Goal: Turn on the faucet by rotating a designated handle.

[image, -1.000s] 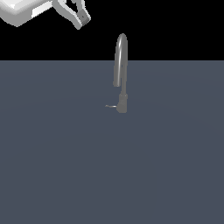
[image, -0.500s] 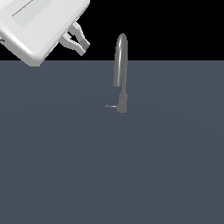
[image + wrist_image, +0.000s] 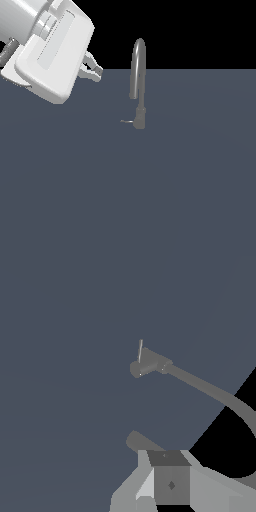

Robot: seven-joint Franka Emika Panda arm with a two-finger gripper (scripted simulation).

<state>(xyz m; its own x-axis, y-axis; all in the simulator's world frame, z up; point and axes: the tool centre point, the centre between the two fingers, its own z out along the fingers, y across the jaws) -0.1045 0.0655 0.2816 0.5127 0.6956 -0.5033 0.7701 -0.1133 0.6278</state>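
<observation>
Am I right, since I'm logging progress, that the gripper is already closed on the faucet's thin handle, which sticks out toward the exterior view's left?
Not quite. The handle does stick out toward the exterior view's left from the faucet, but the gripper is off it, up and to the left, gripping nothing. The exterior view shows the gap.

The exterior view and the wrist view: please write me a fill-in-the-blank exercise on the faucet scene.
1. The small grey metallic faucet has a tall arched ____.
2. The thin grey handle sticks out from the faucet's ____.
3. The white gripper is ____ the handle, not touching it.
4. The faucet stands on a dark grey ____.

Missing words: spout; base; apart from; surface
</observation>
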